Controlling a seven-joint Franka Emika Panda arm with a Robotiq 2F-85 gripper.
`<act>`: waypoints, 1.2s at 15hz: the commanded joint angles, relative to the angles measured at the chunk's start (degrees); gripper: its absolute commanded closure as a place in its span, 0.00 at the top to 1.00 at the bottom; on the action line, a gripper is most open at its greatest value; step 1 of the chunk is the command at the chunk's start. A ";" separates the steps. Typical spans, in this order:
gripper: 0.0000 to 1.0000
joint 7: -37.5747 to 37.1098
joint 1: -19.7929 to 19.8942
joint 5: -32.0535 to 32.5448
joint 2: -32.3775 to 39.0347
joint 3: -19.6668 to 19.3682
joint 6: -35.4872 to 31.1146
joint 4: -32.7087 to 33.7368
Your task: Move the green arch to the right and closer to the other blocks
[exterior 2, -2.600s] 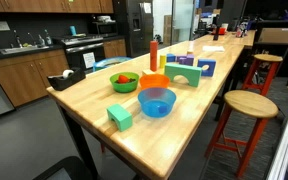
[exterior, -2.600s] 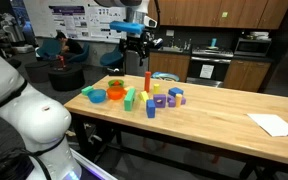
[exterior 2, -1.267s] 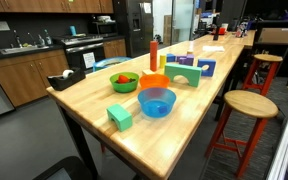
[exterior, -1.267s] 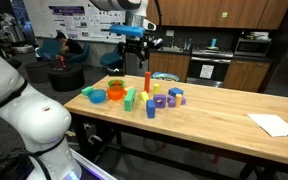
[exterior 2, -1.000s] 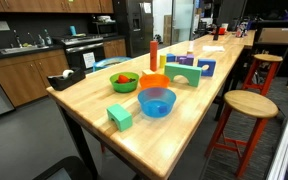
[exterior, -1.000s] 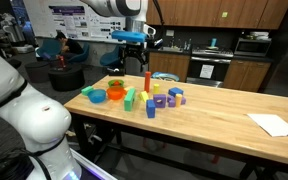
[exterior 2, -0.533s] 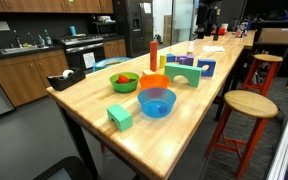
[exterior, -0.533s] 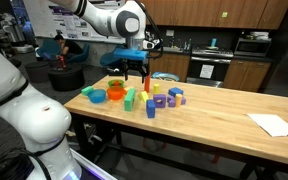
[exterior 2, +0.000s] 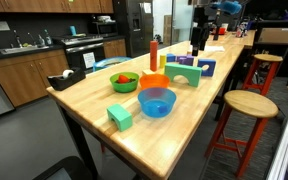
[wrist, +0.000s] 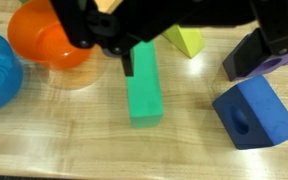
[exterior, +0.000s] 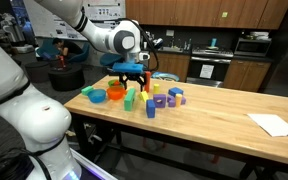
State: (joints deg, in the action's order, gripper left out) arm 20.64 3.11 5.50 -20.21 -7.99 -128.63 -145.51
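Observation:
The light-green arch [exterior 2: 119, 116] stands alone near the table end, beyond the blue bowl [exterior 2: 156, 101]; it also shows in an exterior view [exterior: 87, 91]. It is out of the wrist view. The other blocks [exterior: 159, 100] cluster past the bowls, with the thin red cylinder [exterior: 147, 82]. My gripper [exterior: 134, 82] hangs open and empty just above this cluster, far from the arch; it also shows in an exterior view [exterior 2: 196, 48]. In the wrist view the gripper [wrist: 204, 50] is over a darker green long block [wrist: 142, 85], a yellow block [wrist: 184, 40], a purple block [wrist: 249, 55] and a blue block [wrist: 252, 110].
An orange bowl [exterior 2: 154, 82] and a green bowl [exterior 2: 124, 80] sit between the arch and the cluster. A white paper [exterior: 274, 124] lies at the far end of the table [exterior: 214, 115]. A round stool [exterior 2: 249, 104] stands beside the table.
The arm has swung down from high above the table to just over the block cluster, and the gripper has come into view in one exterior view. No block has moved.

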 commanded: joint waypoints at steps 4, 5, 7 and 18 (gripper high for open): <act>1.00 -0.16 -0.06 0.18 -0.01 0.19 -1.17 -0.45; 1.00 -0.16 -0.06 0.18 -0.01 0.19 -1.22 -0.45; 1.00 2.15 -0.43 -1.86 0.59 -1.03 0.69 0.65; 1.00 5.70 -1.64 -5.78 4.15 -1.07 0.49 1.01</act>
State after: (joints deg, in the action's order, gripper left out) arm 24.81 2.42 1.04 -17.26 -9.14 -128.65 -145.53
